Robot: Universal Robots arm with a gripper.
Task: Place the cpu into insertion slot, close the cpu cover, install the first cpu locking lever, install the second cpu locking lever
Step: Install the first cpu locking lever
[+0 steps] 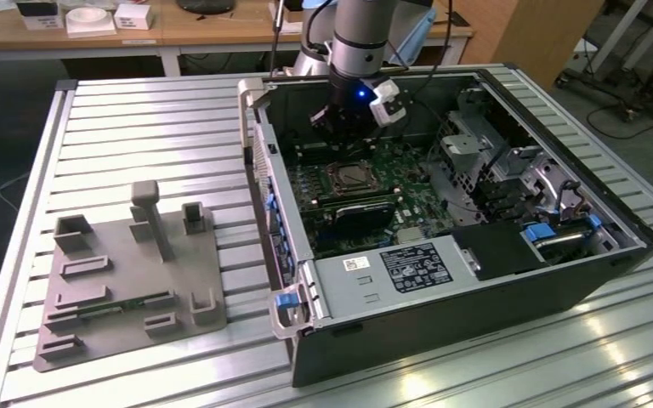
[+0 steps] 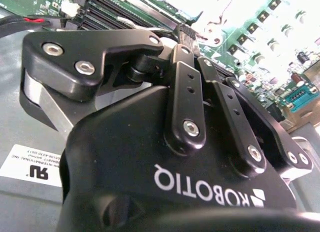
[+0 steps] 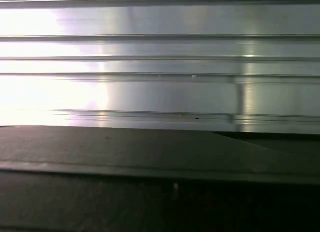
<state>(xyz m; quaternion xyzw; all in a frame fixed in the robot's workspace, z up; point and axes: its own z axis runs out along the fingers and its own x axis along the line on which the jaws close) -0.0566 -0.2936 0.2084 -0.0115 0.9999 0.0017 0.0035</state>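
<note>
Hanging upright inside case | gripper [image 1: 343, 127] above insertion slot [image 1: 353, 178] | finger state: shut

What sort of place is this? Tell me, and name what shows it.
Probably a robotics lab or test workshop: an open computer case lies on a slatted metal table, a robot arm reaches into it, and wooden desks stand behind.

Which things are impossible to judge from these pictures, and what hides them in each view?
1. Gripper fingertips: in the exterior view the wrist covers them; in the second wrist view the gripper's own black body does.
2. Insertion slot: too small in the exterior view to tell whether the cpu lies inside or the cover is shut.
3. Locking levers: too thin to make out in the exterior view.
4. Motherboard: washed out by glare in the second wrist view.
</note>
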